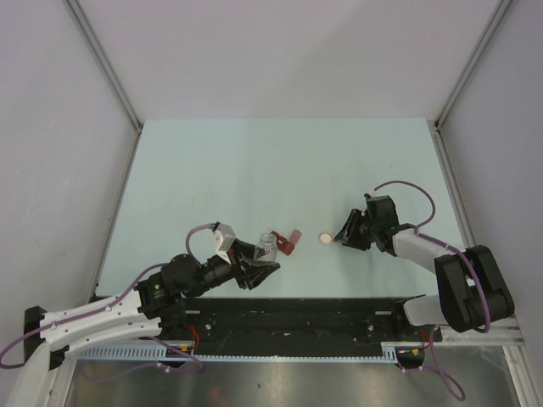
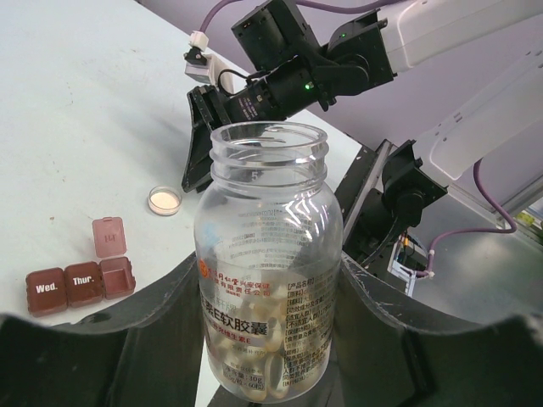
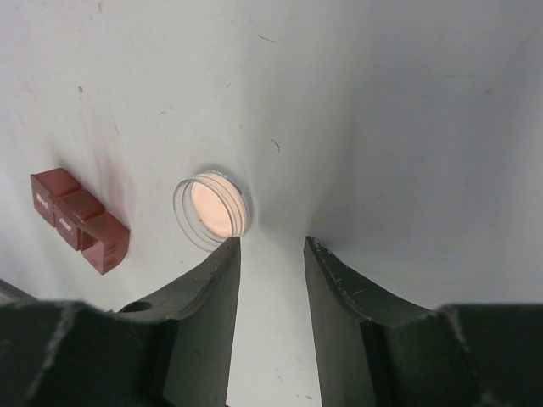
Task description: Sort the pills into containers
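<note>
Top view first. My left gripper (image 1: 260, 259) is closed round the clear bottle (image 1: 270, 245), holding it off the table (image 1: 254, 170) near the front edge. The red box (image 1: 291, 241) sits just beside it at 3 o'clock, one lid sticking up. Further along at 3 o'clock lies the cap (image 1: 324, 240), flat on the table, and my right gripper (image 1: 344, 233) hangs just beyond it on the same line. So the bottle is uncapped and the box is open: I'd call the set-up steps done.

Left wrist now. The bottle fills the middle, upright, mouth open, both fingers pressed to its sides. The pills (image 2: 250, 348) are pale capsules heaped in the bottom of it, so the load is in the bottle. The box lies at 9 o'clock low down, two lids marked Wed. and Thur. closed, the third lid (image 2: 109, 236) flipped back. I can't make out a pill in that open compartment, and none loose on the table. The cap sits at 10 o'clock.

Right wrist. The jaws stand partly apart with bare table between them, nothing held. The cap lies at 11 o'clock, just off the left fingertip, inside facing up. The box is at 9 o'clock of the cap, close to it.

My read: the sorting itself hasn't begun. Getting pills from bottle to box is all left, and two lids are closed.
</note>
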{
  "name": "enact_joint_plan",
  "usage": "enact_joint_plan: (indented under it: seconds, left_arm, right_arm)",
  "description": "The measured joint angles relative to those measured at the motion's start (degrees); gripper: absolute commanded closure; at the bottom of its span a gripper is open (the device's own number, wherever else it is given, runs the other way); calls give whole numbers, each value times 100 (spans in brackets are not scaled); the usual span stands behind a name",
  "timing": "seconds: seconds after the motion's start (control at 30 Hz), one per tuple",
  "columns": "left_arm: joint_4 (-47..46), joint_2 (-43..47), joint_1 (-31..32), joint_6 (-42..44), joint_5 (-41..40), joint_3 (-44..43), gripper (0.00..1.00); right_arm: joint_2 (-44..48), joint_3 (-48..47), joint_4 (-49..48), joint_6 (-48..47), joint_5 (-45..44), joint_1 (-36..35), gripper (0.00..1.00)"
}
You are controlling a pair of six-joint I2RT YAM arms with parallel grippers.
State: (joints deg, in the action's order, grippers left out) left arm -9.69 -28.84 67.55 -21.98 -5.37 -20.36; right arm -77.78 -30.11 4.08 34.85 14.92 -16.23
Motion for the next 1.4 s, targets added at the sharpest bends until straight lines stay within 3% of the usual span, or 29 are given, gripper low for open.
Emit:
enact_joint_plan:
  seconds: [0.1,0.17,0.37,1.4]
  left_arm:
    - [0,0,0,0,0,0,100]
    - [0,0,0,0,0,0,100]
    - [0,0,0,0,0,0,100]
    - [-2,-33,0,2,-2,0,99]
  right_arm:
    - [7,33,-164,59,184,35,41]
    - [13,63,-295,79,269,44,41]
    - [22,129,-411,116,356,120,49]
    - [-463,7,-872,114,658,251,50]
